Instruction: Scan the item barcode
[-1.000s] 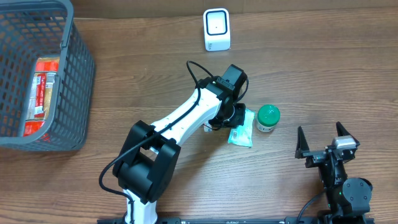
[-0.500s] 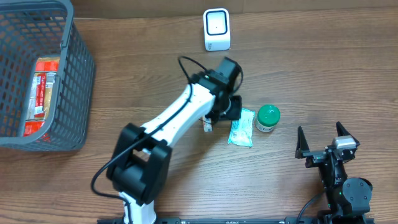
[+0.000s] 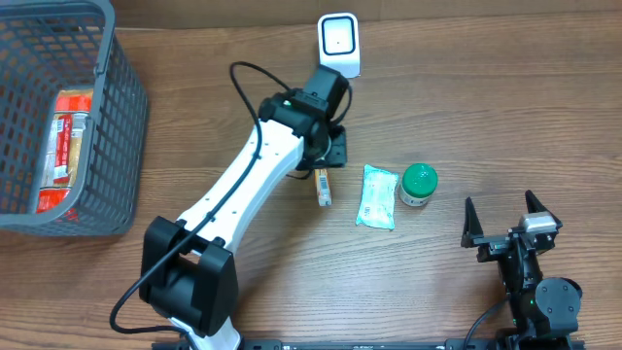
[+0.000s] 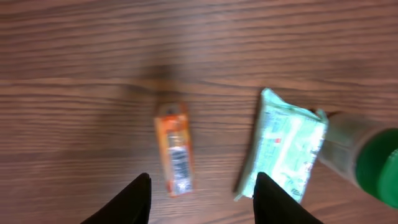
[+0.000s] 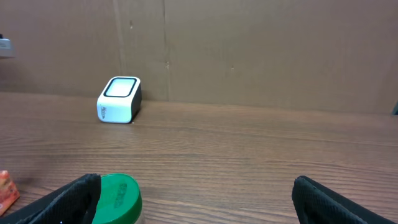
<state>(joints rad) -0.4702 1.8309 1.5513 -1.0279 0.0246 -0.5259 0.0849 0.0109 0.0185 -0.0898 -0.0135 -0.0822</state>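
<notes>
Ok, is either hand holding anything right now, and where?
Nothing is held. The left hand hangs open above the orange packet lying on the table; the right hand is open and empty.

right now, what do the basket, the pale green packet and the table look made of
Basket: probably rigid grey plastic, from its moulded open grid walls.
Pale green packet: thin plastic film, printed, with crimped edges.
Table: wood or wood-look laminate, matte brown with straight grain; I can't tell which.
</notes>
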